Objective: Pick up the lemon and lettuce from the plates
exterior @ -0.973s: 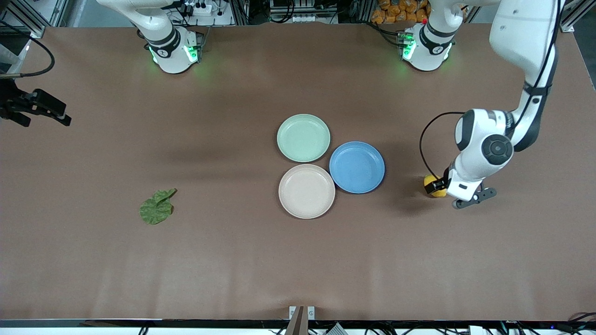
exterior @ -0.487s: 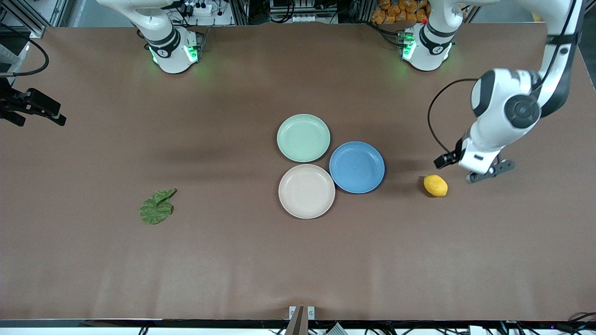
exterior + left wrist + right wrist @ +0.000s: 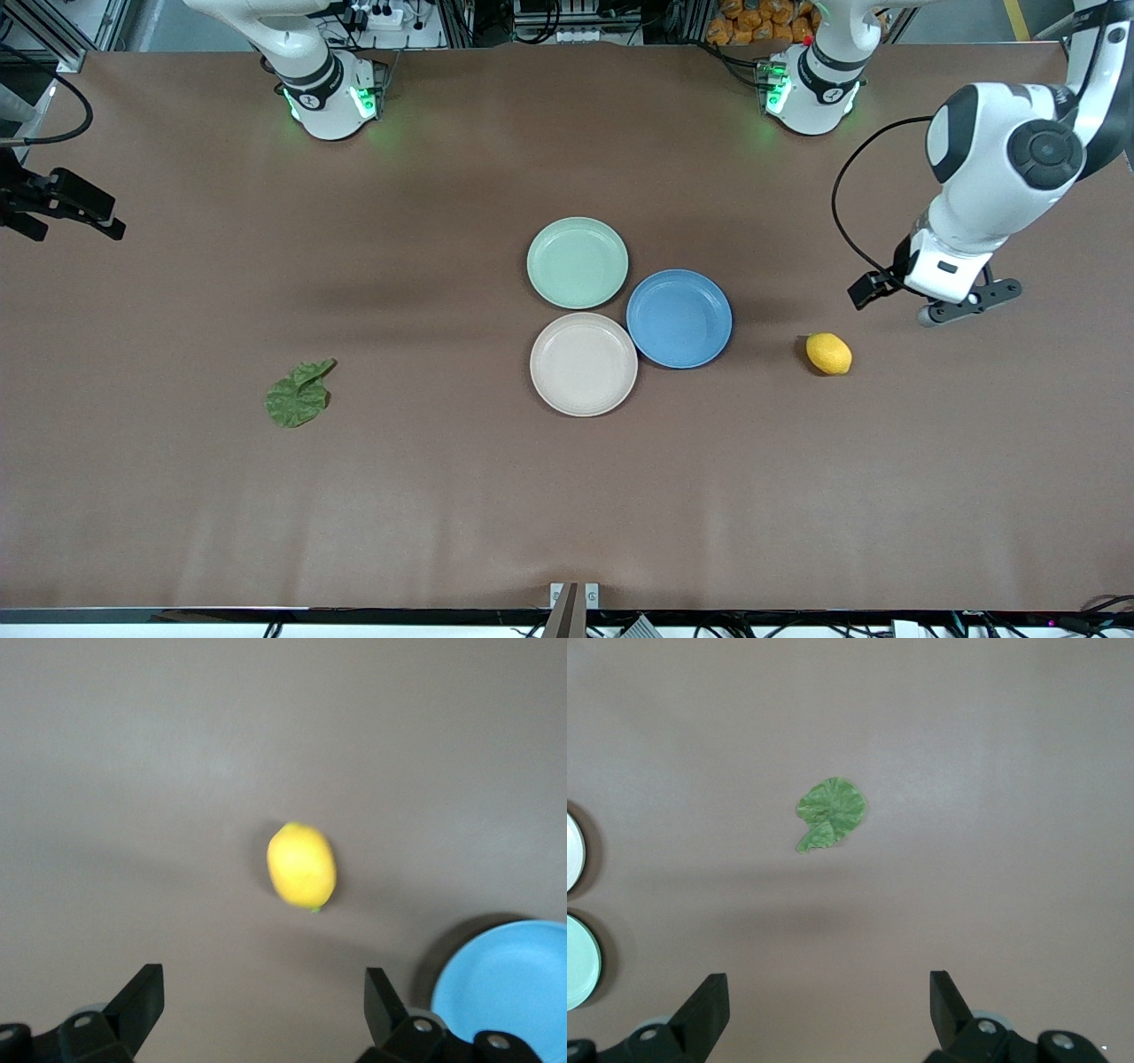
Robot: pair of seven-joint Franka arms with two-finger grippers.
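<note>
Lemon (image 3: 828, 354) position: resting directly on the brown table (image 3: 443, 496), toward the left arm's end, just beside the blue plate (image 3: 679, 319) and apart from it; nothing touches it. Lettuce (image 3: 299, 398) position: lying flat on the table toward the right arm's end, well apart from all three plates. No readable writing, brand mark or label appears on any plate, fruit, leaf or arm in these views. Container status: the mint green plate (image 3: 578, 262), the cream plate (image 3: 583, 364) and the blue plate sit clustered at the table's centre, rims close together, and none of them holds anything. The mint green plate is the farthest of the three from the front camera, the cream plate the nearest, and the blue plate lies toward the left arm's end. Left gripper (image 3: 937, 301): raised over bare table near the lemon, toward the left arm's end of the table; the left wrist view shows its fingers (image 3: 133, 1003) spread wide with nothing between them, the lemon (image 3: 301, 864) lying on the table below and an edge of the blue plate (image 3: 505, 983) in frame. Right gripper (image 3: 62, 206): held over the table edge at the right arm's end, well apart from the lettuce; the right wrist view shows its fingers (image 3: 702, 1010) likewise spread and unloaded, with the lettuce (image 3: 829, 811) on the table.
</note>
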